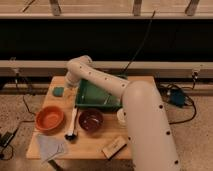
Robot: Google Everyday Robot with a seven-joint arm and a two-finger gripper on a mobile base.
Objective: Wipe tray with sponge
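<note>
The dark-green tray [95, 97] sits at the back middle of the wooden table, partly covered by my arm. The teal sponge [58, 91] lies flat on the table just left of the tray. My white arm reaches in from the lower right and bends down at the table's back left. My gripper [70, 87] hangs between the sponge and the tray's left rim, close to the sponge. I cannot tell whether it touches the sponge.
An orange bowl [50, 119] is at the front left and a dark brown bowl [91, 120] in the middle. A white-handled brush [73, 122] lies between them. A grey-blue cloth [50, 146], a tan block [114, 146] and a white cup [120, 115] are near the front.
</note>
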